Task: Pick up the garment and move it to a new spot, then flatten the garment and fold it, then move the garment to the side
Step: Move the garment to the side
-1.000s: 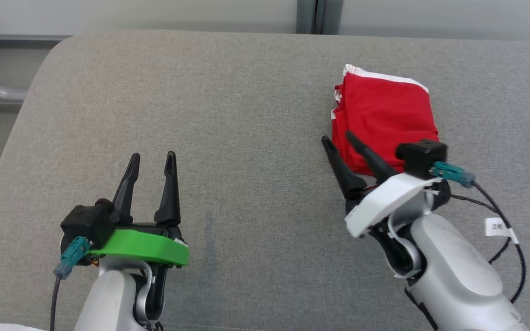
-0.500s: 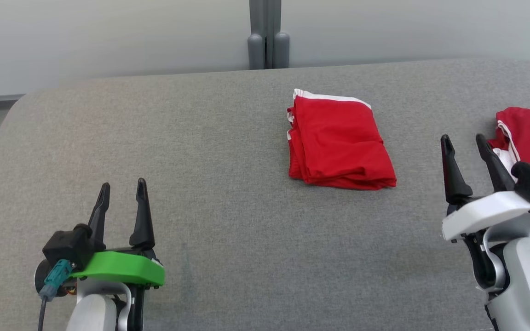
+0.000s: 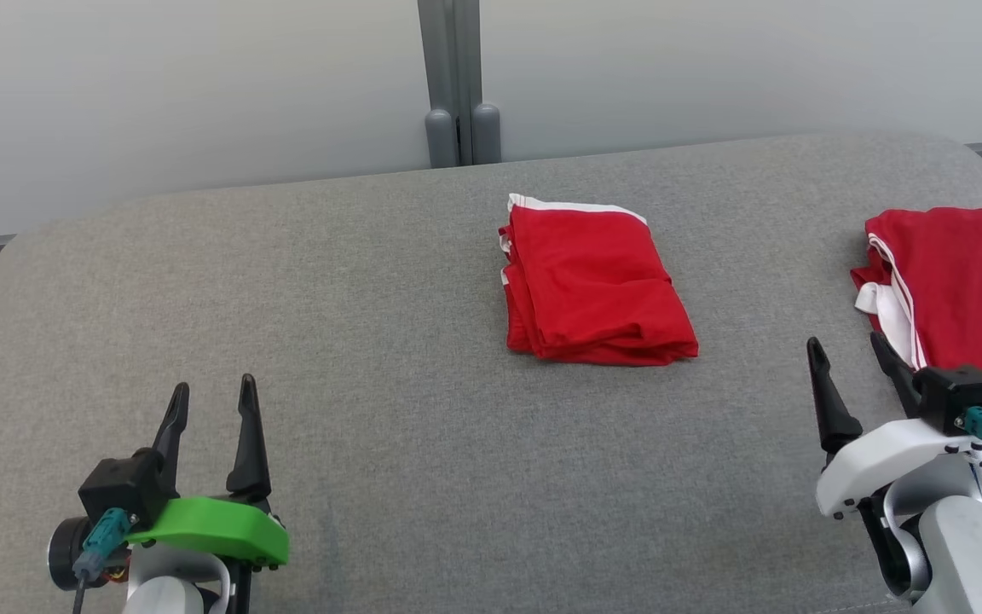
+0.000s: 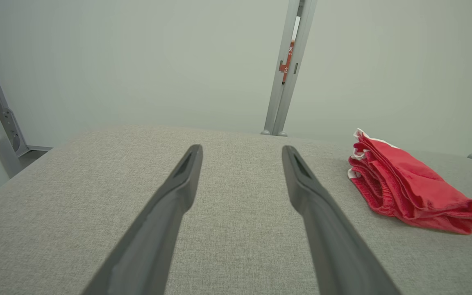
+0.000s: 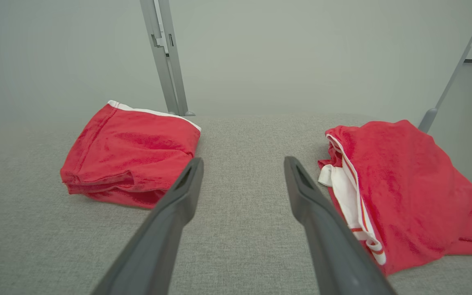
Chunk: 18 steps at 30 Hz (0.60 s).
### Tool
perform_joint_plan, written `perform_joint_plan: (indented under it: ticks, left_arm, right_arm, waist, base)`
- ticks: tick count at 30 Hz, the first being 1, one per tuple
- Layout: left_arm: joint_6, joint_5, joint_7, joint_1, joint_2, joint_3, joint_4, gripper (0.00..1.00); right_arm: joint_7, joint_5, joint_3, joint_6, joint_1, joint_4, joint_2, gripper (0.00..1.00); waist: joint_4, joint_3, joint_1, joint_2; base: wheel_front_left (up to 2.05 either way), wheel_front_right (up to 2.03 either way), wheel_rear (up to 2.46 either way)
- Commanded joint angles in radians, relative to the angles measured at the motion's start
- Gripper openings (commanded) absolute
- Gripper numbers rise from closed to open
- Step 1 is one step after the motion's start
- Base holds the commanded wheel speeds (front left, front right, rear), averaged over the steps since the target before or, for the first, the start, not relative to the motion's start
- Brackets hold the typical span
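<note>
A red garment [image 3: 593, 286] with white trim lies folded into a neat rectangle in the middle of the grey padded surface [image 3: 355, 281]; it also shows in the left wrist view [image 4: 408, 192] and the right wrist view [image 5: 131, 157]. A second red garment [image 3: 960, 290] with white stripes lies loosely spread at the right edge [image 5: 400, 192]. My right gripper [image 3: 845, 341] stands open between the two, just left of the loose one, touching neither [image 5: 244, 159]. My left gripper [image 3: 212, 385] is open at the lower left, far from both [image 4: 242, 148].
A grey post [image 3: 457, 85] rises behind the surface in front of a pale wall. The surface's rounded corners drop away at the far left and far right. Bare grey fabric stretches between my left gripper and the folded garment.
The head camera has swung, bringing the second garment into view. My right gripper, which was at the folded garment's near edge, has opened wider and drawn back to the right. The left gripper stays open.
</note>
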Motion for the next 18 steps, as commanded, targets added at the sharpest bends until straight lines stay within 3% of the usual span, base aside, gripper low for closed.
perform_joint_plan:
  ticks: [1, 18]
  left_arm:
    - [-0.006, 0.005, -0.003, 0.015, 0.004, 0.006, 0.004, 1.00]
    - [-0.006, -0.021, -0.003, 0.015, 0.004, 0.006, 0.028, 1.00]
  right_arm:
    - [-0.006, 0.003, 0.011, 0.000, -0.002, 0.008, 0.003, 1.00]
    - [-0.029, 0.035, 0.049, 0.000, -0.043, 0.040, 0.003, 1.00]
  waist:
    - [-0.002, -0.001, 0.0000, -0.0001]
    - [0.012, 0.006, 0.0000, -0.0001]
  base:
    - [0.00, 0.00, 0.00]
    - [0.00, 0.00, 0.00]
